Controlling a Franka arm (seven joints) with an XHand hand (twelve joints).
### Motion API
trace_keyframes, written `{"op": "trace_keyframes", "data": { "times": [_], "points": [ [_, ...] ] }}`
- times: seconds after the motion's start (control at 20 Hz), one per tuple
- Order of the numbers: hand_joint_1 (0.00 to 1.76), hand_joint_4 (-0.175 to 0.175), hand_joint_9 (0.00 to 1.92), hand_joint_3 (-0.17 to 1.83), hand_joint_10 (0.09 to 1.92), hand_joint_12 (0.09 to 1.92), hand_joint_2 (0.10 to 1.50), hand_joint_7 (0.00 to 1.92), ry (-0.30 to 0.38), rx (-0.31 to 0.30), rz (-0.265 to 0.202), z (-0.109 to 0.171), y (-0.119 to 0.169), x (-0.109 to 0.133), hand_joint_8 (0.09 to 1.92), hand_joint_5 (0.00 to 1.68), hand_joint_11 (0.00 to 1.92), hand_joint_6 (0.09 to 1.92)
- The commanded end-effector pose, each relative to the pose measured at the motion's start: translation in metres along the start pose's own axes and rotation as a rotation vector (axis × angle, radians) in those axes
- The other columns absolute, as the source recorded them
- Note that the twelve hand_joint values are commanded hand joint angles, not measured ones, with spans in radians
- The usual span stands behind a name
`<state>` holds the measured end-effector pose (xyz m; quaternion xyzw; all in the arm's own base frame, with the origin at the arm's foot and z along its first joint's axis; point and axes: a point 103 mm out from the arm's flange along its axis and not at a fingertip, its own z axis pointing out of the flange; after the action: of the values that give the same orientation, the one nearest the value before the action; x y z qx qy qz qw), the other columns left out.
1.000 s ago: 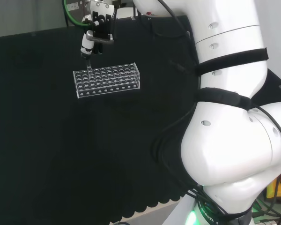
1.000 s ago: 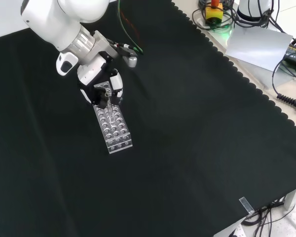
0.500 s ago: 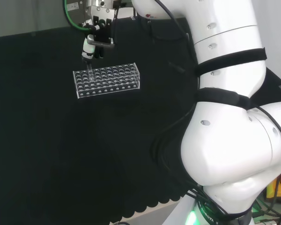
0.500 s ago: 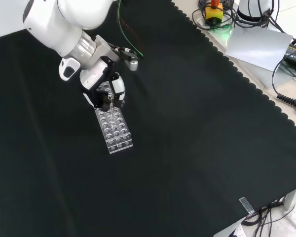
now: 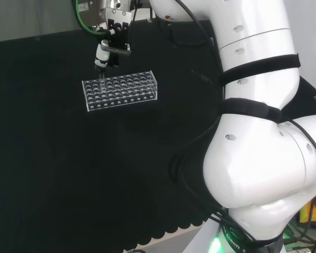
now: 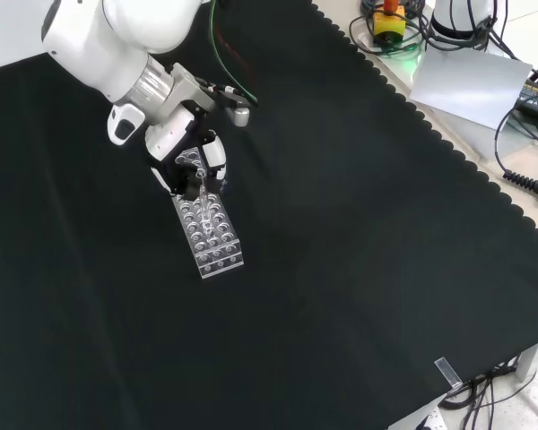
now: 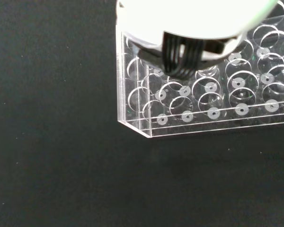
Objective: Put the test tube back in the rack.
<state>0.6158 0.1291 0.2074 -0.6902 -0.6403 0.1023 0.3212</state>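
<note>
Black cloth (image 6: 359, 269) covers most of the bench, its scalloped hem showing along the near edge in the head view and along the right side in the front view, where cables (image 6: 529, 170) and a grey sheet (image 6: 471, 85) lie on the bare tabletop beyond it. Clear plastic makes up the rack (image 5: 120, 90), a long box with rows of round holes, lying flat on the cloth well apart from everything else. In the head view the arm's big white links (image 5: 263, 158), banded with black straps, stand at the right but leave the rack in plain sight. The black and white hand (image 5: 109, 43) hangs over the rack's left end in that view, fingers curled and pointing down. A thin clear test tube (image 5: 101, 77) is held between the fingertips, its lower end at the rack near that end. From the wrist, a blurred white part of the hand overhangs the rack's corner holes (image 7: 180, 101).
</note>
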Motion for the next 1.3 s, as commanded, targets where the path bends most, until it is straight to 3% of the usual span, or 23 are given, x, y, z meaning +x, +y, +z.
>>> {"op": "trace_keyframes", "data": {
  "times": [0.05,0.8,1.3],
  "points": [
    [1.44,-0.175,1.32,0.76,0.58,0.91,0.57,1.35,0.005,0.014,0.005,0.002,0.003,-0.002,0.72,1.29,1.19,0.64],
    [1.44,-0.175,1.32,0.76,0.58,0.91,0.57,1.35,-0.02,0.035,-0.007,0.02,0.024,0.013,0.72,1.29,1.19,0.64],
    [1.44,-0.175,1.32,0.76,0.58,0.91,0.56,1.35,-0.008,0.067,0.016,0.041,0.025,0.005,0.72,1.29,1.19,0.64]
  ]
}}
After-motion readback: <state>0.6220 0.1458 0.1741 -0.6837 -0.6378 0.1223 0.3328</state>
